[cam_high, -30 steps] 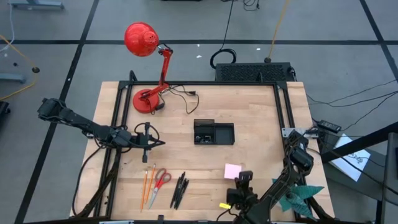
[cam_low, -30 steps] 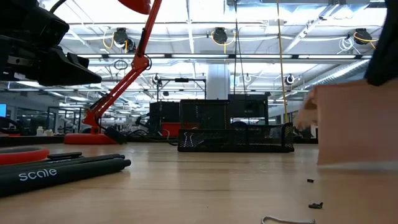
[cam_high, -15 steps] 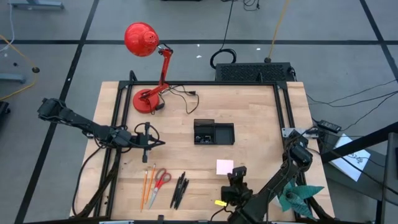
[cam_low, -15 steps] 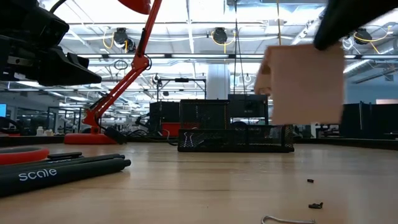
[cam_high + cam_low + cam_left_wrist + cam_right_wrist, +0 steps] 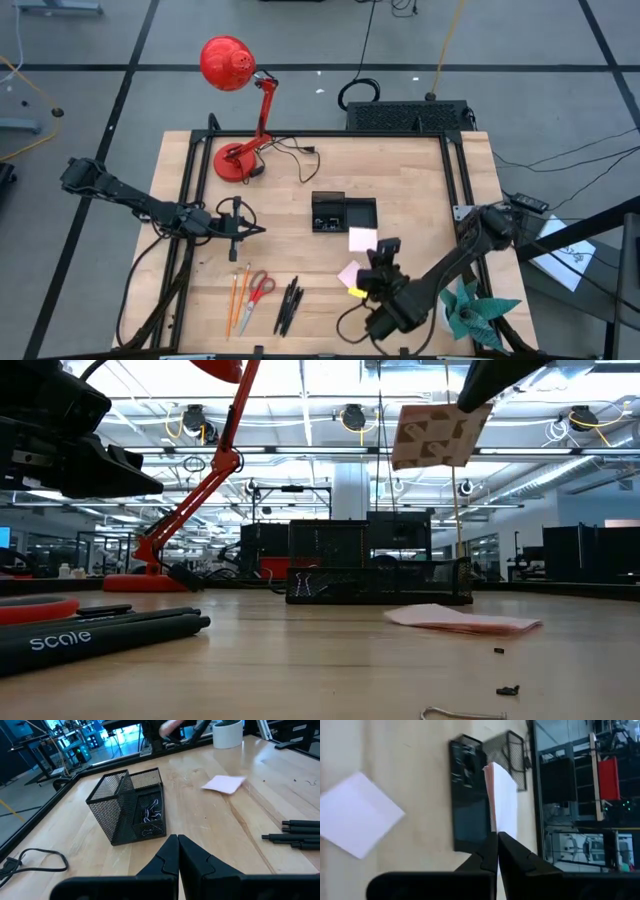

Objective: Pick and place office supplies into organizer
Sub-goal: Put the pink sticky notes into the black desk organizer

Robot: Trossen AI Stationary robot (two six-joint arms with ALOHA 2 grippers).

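My right gripper (image 5: 378,248) is shut on a pale pink sticky-note pad (image 5: 363,239), which hangs in the air just near of the black mesh organizer (image 5: 343,213). In the low view the pad (image 5: 440,435) hangs high above the organizer (image 5: 380,582). A second pink sheet (image 5: 349,274) lies flat on the table. Orange pencils (image 5: 238,300), red-handled scissors (image 5: 260,288) and black pens (image 5: 290,305) lie near the front edge. My left gripper (image 5: 258,230) waits shut, left of the organizer. My right gripper pinches the pad between its two fingers at one edge (image 5: 495,827), which in the low view is its upper corner (image 5: 470,410). The fingers slant down from the table's near right. The pad is lifted clear and hangs tilted below them, edge-on to the wrist camera.
A red desk lamp (image 5: 240,110) stands at the far left with its cord (image 5: 295,155) on the table. A teal paper plant (image 5: 478,312) sits at the near right. Tiny black clips (image 5: 508,689) lie near the front edge.
My right gripper has risen and gone toward the far edge and the organizer, carrying the pink pad up off the table. A pink sheet has come away and now lies flat where the pad was.
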